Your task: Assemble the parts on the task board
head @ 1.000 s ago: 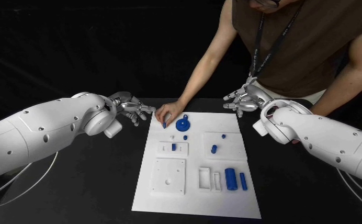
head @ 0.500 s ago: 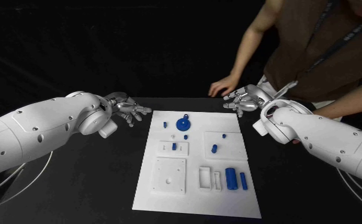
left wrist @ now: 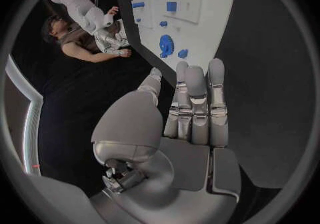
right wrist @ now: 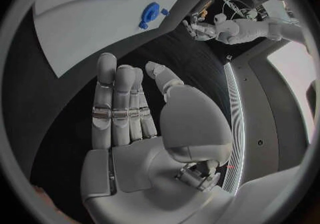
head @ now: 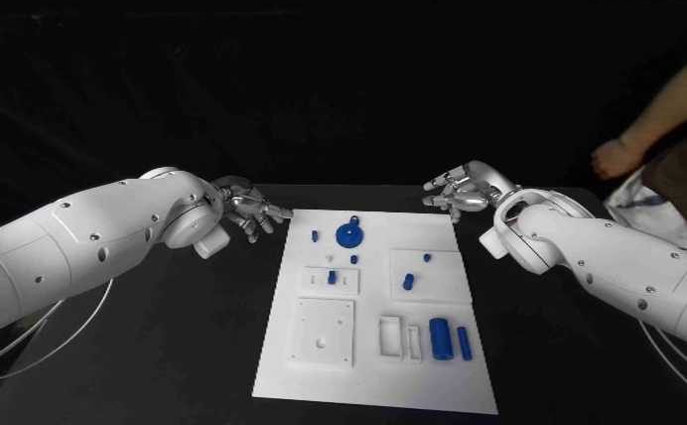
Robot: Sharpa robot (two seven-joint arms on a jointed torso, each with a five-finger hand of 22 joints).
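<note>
The black table (head: pixel 172 346) runs under everything, and on its middle lies the white task board (head: pixel 375 385), long side pointing away from me. My two arms flank the board's far end. My left hand (head: pixel 255 211) hangs just beside the board's far left corner, fingers straight and apart, holding nothing. My right hand (head: pixel 459 190) hangs near the far right corner, likewise spread and empty; the wrist views show both palms flat and bare (left wrist: pixel 193 122) (right wrist: pixel 127 117).

On the board, the biggest blue part at the far end is the round disc (head: pixel 348 236), with a small knob just beyond it. At the near end a fat blue cylinder (head: pixel 440 339) stands beside a slimmer blue bar (head: pixel 463 343), next to white slotted fixtures. In the middle sit a short blue peg (head: pixel 405 283) on the right raised block and a tiny blue piece (head: pixel 331 277) on the left one. A small peg (head: pixel 315 236) lies near the far left edge.

As I judge it, assembly has not begun. The risks ahead: my fingers are broad and the parts small, so a reach for the disc could sweep the loose pegs off the board; pressing down off-centre could slide the board itself on the smooth table; and both hands going in at the far end could collide
</note>
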